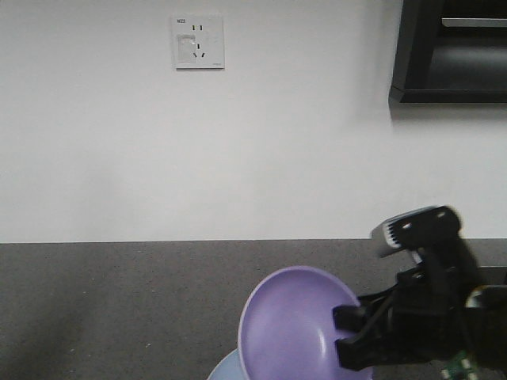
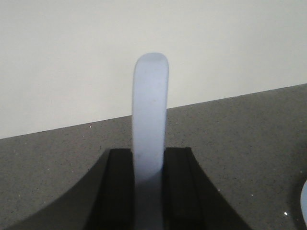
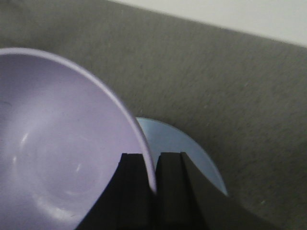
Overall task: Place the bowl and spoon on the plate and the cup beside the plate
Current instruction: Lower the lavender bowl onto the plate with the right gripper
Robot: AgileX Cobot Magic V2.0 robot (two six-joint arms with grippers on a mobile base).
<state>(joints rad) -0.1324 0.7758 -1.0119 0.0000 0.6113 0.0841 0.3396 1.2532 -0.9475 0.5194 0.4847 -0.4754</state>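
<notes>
Two items in grasp, none set down yet. Right claw (image 3: 151,167) clenched on rim of bowl (image 3: 57,143); bowl tilted, held in air above plate (image 3: 177,143) on grey worktop (image 3: 216,72), apparently not touching plate. Left claw (image 2: 148,163) clamped on spoon (image 2: 150,105), pale rounded end upright between jaws, clear of worktop. Cup outside all three views. Judged early-to-middle stage. Left to do: lower bowl onto plate, lay spoon on plate, stand cup beside plate.
</notes>
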